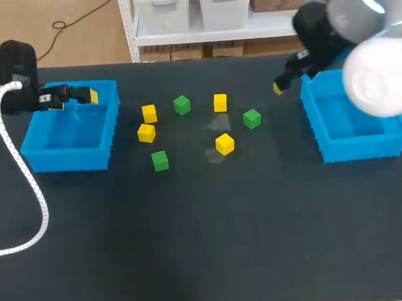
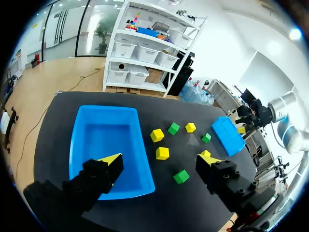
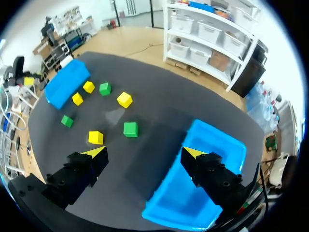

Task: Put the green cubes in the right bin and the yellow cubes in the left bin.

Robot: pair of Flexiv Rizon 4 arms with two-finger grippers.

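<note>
Several yellow cubes (image 1: 149,113) (image 1: 146,133) (image 1: 220,102) (image 1: 224,144) and three green cubes (image 1: 182,105) (image 1: 252,118) (image 1: 160,161) lie scattered on the black table between two blue bins. The left bin (image 1: 47,150) and the right bin (image 1: 336,147) hold nothing. Above the left bin's far right corner hangs my left gripper (image 1: 90,95), open, with nothing in it (image 2: 158,163). My right gripper (image 1: 278,87) hovers open just left of the right bin's far corner, holding nothing (image 3: 144,152). In the right wrist view a green cube (image 3: 130,129) and a yellow cube (image 3: 95,137) lie ahead of the fingers.
The black tabletop (image 1: 206,244) stretches wide in front of the bins and cubes. A white ribbed cable (image 1: 27,186) from my left arm curves over the table's left side. Two faint pale smudges (image 1: 216,126) mark the surface among the cubes.
</note>
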